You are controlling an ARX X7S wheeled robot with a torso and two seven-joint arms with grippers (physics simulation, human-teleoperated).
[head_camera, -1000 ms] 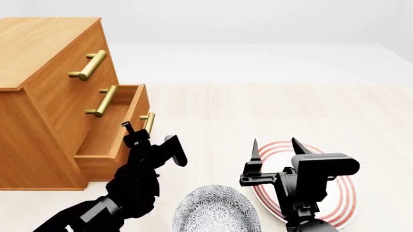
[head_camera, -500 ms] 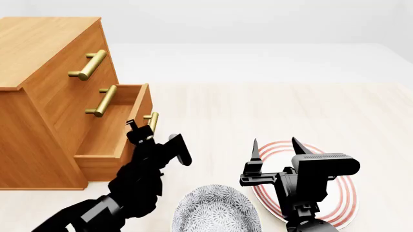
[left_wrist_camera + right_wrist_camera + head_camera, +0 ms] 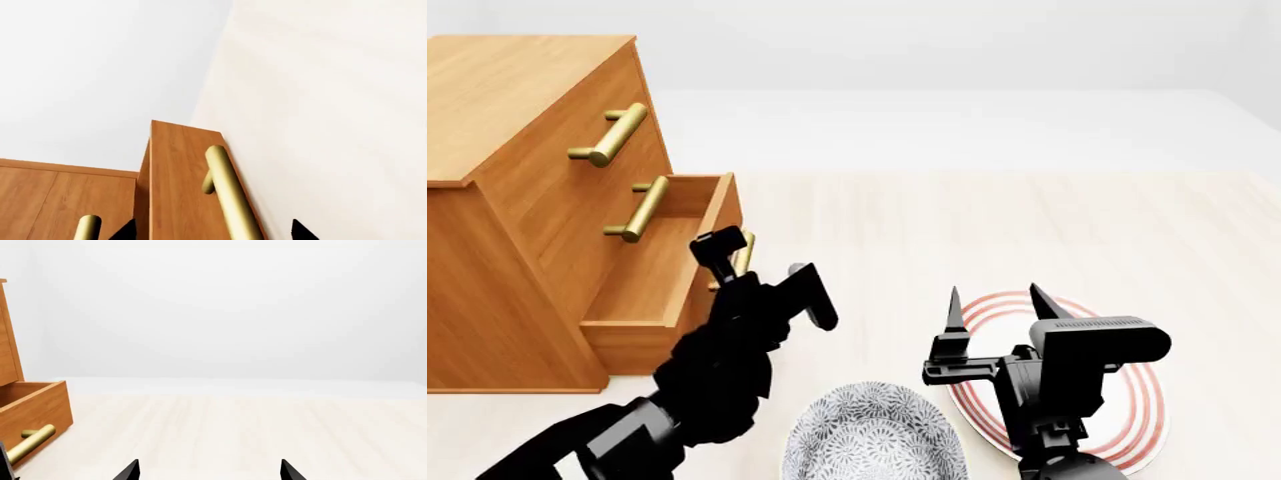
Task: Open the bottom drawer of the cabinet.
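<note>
Left wrist view: orange-brown wooden bottom drawer (image 3: 180, 185) front low in frame, brass bar handle (image 3: 230, 195) lying between two black fingertips (image 3: 301, 231) set apart, not clamping.

Head view: boxy orange-brown three-drawer cabinet (image 3: 521, 200) sitting at desk's far-left corner; bottom drawer (image 3: 667, 275) standing part-way out. Left gripper (image 3: 761, 270) hovering open around handle (image 3: 738, 255). Right gripper (image 3: 994, 300) idling with prongs apart over red-ringed white plate (image 3: 1134, 400); grey patterned bowl (image 3: 874, 440) at near edge.

Right wrist view: drawer (image 3: 33, 412) at frame's side.

Judgement: drawer rigid, sliding straight; handle smooth, likely slippery; grasping mid-bar best.

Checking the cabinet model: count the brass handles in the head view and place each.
3. Top handle is on the top drawer, middle handle on the drawer below, and bottom handle on the pulled-out bottom drawer, partly hidden behind the left gripper.
</note>
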